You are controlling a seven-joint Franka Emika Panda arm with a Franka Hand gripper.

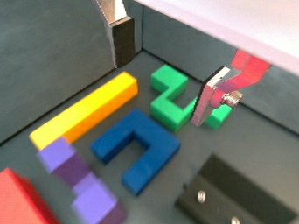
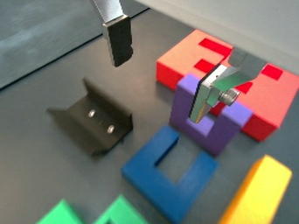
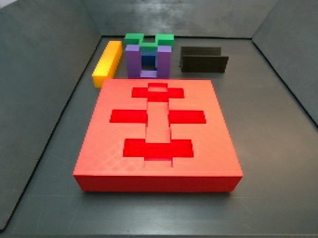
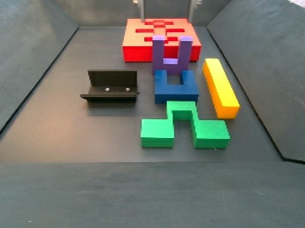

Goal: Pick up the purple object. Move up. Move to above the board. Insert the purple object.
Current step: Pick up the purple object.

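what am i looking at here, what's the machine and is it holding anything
It is a robot arm with a two-finger gripper. Two pictures come from cameras on its wrist, looking past the silver fingers. The other two come from cameras fixed beside the table, and they show no more of the arm than its fingertips. On the dark floor are a big red board with cross-shaped cutouts, a small purple object standing prongs up, a blue block, a yellow bar, a green block and a black fixture. The gripper hangs open above them, holding nothing.
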